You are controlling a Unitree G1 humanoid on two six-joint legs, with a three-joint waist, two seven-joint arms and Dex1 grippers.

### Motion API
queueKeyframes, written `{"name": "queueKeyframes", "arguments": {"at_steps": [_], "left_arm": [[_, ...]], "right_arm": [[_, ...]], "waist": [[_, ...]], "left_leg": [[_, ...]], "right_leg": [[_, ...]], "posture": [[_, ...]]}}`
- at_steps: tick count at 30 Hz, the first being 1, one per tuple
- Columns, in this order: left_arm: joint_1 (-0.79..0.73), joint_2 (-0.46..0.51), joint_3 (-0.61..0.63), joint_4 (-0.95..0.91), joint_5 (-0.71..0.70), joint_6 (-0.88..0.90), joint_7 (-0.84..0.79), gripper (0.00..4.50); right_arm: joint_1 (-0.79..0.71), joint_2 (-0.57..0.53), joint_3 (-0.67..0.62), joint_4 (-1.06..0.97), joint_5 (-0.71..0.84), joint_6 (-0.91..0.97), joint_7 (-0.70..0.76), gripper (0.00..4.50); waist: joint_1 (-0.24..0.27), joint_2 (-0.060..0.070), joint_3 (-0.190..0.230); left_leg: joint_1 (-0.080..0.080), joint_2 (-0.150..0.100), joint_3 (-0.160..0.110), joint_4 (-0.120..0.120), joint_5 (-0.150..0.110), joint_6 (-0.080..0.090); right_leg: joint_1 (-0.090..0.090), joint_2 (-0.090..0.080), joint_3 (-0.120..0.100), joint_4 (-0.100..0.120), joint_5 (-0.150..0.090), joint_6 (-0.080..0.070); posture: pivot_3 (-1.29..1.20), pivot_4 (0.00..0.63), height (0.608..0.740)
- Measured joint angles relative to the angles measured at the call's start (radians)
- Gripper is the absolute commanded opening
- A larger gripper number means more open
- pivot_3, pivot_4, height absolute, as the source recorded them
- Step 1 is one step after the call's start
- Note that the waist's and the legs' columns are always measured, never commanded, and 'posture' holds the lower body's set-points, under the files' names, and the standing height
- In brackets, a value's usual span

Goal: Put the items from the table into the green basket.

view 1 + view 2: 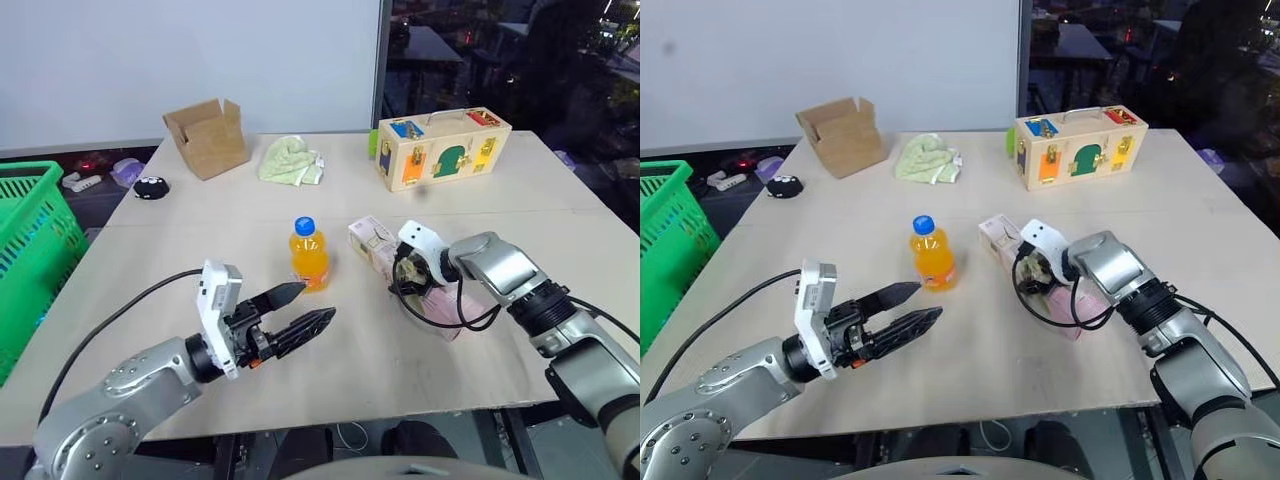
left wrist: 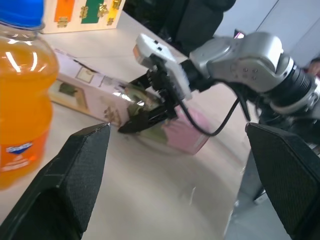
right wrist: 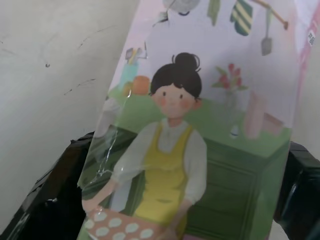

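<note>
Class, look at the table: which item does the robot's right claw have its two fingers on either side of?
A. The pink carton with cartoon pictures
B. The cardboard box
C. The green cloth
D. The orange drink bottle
A: the right claw is lowered over the pink carton, one black finger on each side, while the orange drink bottle stands apart.

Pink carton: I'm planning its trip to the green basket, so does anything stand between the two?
The orange bottle and the left gripper lie roughly between the pink carton and the green basket, which sits off the table's left edge.
</note>
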Motion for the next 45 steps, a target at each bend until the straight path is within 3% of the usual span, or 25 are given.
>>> {"name": "queueKeyframes", "arguments": {"at_steps": [9,13,19,21,26,30,34,40,45], "left_arm": [[0.011,0.037,-0.024,-0.033,0.186,-0.059,-0.106,4.50],[0.014,0.039,-0.052,-0.021,0.248,-0.084,-0.161,4.50],[0.030,0.033,-0.052,0.003,0.298,-0.111,-0.208,4.50],[0.043,0.024,-0.052,0.009,0.305,-0.114,-0.216,4.50],[0.045,-0.008,-0.050,0.011,0.300,-0.116,-0.214,4.50],[-0.017,-0.060,-0.045,0.031,0.174,-0.071,-0.164,4.50],[-0.141,-0.089,-0.043,0.061,0.021,-0.010,-0.070,4.50],[-0.340,-0.141,-0.075,0.131,-0.124,0.052,0.051,4.50],[-0.430,-0.166,-0.115,0.189,-0.155,0.086,0.081,4.50]], "right_arm": [[0.067,-0.096,-0.068,-0.098,0.012,0.002,0.056,3.98],[0.054,-0.065,-0.074,-0.081,-0.005,0.001,0.051,2.49],[0.059,-0.042,-0.092,-0.090,-0.031,0.008,0.032,1.09],[0.068,-0.042,-0.102,-0.109,-0.031,0.017,0.028,0.85],[0.122,-0.053,-0.190,-0.186,0.008,0.033,0.029,0.85],[0.215,-0.053,-0.374,-0.377,0.219,0.123,0.116,0.85],[0.239,-0.045,-0.451,-0.545,0.372,0.149,0.156,0.85],[0.235,-0.009,-0.455,-0.653,0.514,0.175,0.156,0.85],[0.209,0.025,-0.419,-0.653,0.565,0.165,0.172,0.85]], "waist": [[0.012,0.006,0.004],[0.001,0.004,0.003],[-0.015,0.004,0.002],[-0.019,0.004,0.003],[-0.017,0.004,0.003],[-0.015,0.007,0.005],[-0.019,0.009,0.006],[-0.034,0.009,0.006],[-0.048,0.008,0.006]], "left_leg": [[-0.011,-0.001,-0.002,0.000,0.000,0.000],[-0.009,0.000,-0.002,0.000,0.000,0.000],[0.002,0.001,0.000,0.000,0.000,0.000],[0.002,0.001,0.001,0.000,0.000,0.000],[-0.004,0.000,0.001,0.000,0.000,0.000],[-0.013,0.001,-0.005,0.000,0.000,0.000],[-0.013,0.001,-0.006,-0.001,0.000,0.001],[-0.011,0.000,-0.003,0.001,0.000,0.001],[-0.011,-0.001,-0.003,0.002,0.000,0.001]], "right_leg": [[-0.007,0.001,0.001,-0.002,0.000,0.000],[-0.006,0.002,-0.001,-0.001,0.000,0.000],[0.000,0.000,0.000,0.000,0.000,0.000],[0.000,0.000,0.001,-0.001,0.000,0.000],[-0.004,0.000,0.001,-0.001,0.000,0.000],[-0.011,0.002,0.000,0.000,0.002,0.004],[-0.011,0.005,-0.002,0.000,0.002,0.004],[-0.008,0.005,0.000,0.000,0.002,0.004],[-0.008,0.005,0.001,0.000,0.003,0.004]], "posture": [[0.11,0.000,0.740],[0.11,0.000,0.740],[0.12,0.000,0.740],[0.13,0.000,0.740],[0.12,0.000,0.740],[0.09,0.000,0.740],[0.06,0.000,0.740],[0.02,0.000,0.740],[0.02,0.000,0.740]]}}
